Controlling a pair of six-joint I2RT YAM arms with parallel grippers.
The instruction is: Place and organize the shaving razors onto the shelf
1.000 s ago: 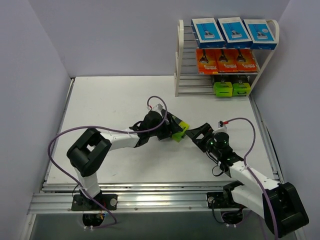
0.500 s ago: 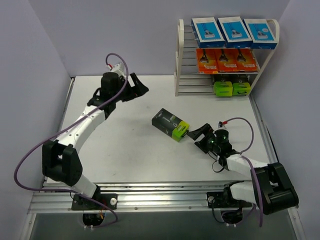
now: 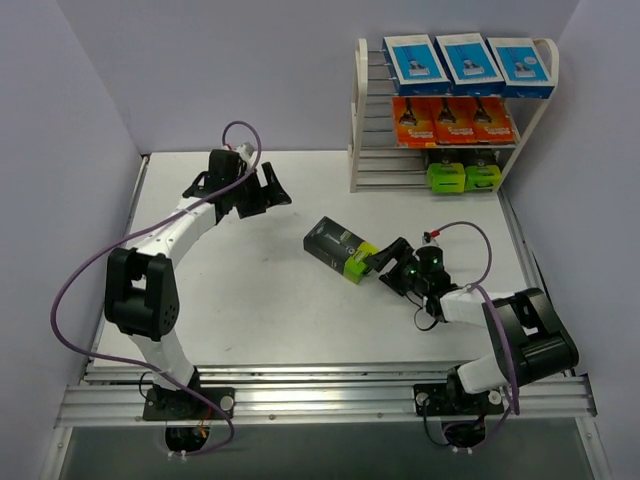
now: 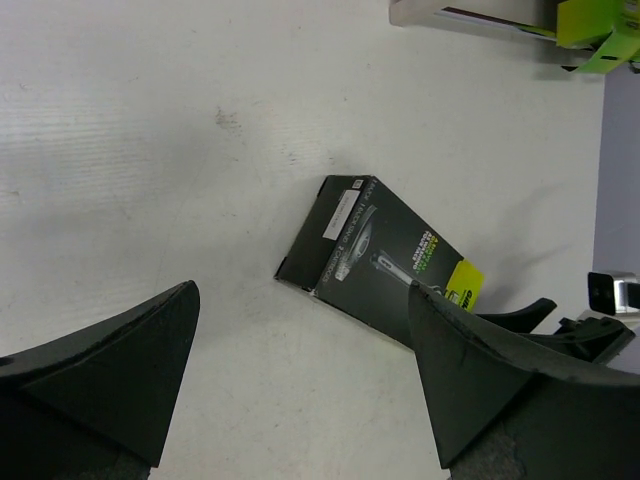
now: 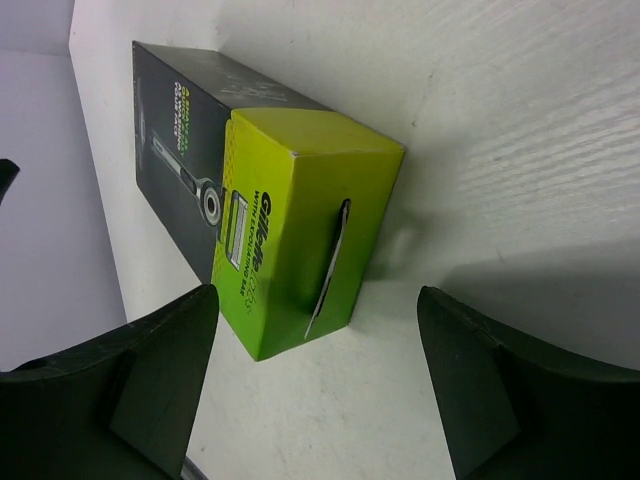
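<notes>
A black razor pack with a lime-green end lies flat on the table, apart from both grippers. My right gripper is open and low, just right of the pack's green end; in the right wrist view the pack lies ahead of the open gripper. My left gripper is open and empty at the back left, and its wrist view shows the pack beyond the gripper. The shelf holds three blue packs, three orange packs and two black-and-green packs.
The shelf stands at the table's back right corner against the wall. Grey walls close in the left, back and right sides. A metal rail runs along the near edge. The lower shelf tier has open room left of the green-ended packs.
My left gripper drew back from the black-and-green pack and swung away to the back left. The pack still lies on the table. My right gripper moved closer to its green end.
</notes>
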